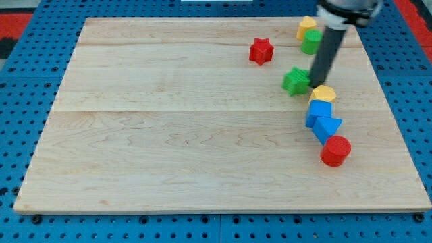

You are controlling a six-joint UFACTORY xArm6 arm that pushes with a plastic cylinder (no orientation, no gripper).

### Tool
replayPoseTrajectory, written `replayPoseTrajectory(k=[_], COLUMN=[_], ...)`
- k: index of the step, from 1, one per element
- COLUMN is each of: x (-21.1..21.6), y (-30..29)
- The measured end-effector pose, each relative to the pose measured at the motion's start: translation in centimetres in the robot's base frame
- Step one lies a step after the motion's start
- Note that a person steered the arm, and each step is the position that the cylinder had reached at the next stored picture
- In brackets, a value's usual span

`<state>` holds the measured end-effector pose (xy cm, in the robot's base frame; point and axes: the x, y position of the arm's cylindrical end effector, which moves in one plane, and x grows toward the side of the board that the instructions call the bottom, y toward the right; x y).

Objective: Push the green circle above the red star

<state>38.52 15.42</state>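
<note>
Going from the view's left, you are looking at the pale wooden table (169, 135), most of it bare, sitting on a blue perforated base (20, 135). Near the top middle the red star-shaped block (261, 51) is lying alone. To its right and lower, the green star-shaped block (295, 81) is sitting with my tip (314, 84) just beside its right edge, perhaps touching it. Just below the tip the yellow block (323, 94) is heading a close column: the blue block (320, 112), the blue triangular block (329, 126) and the red round block (335, 150). The task's piece, the green round block (311, 42), is lying at the top right, partly hidden behind the dark rod (325, 54), with a second yellow block (307, 28) touching it from above.

There is no hand on this arm, so nothing is spreading, pressing together or pinching; only the rod is working.

As I judge it, you are not yet engaging the green circle: the tip is standing below it, nearer the green star. The next move is calling for bringing the tip round to the circle's right side, then driving it leftward along the top edge until it is resting above the red star, without dragging the yellow neighbour along.
</note>
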Motion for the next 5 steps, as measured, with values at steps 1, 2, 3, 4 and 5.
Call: replayPoseTrajectory(k=[1, 2, 3, 4, 5], x=[0.0, -0.3, -1.0, -0.9, -1.2], y=[-1.9, -3.5, -5.0, -0.5, 8.5])
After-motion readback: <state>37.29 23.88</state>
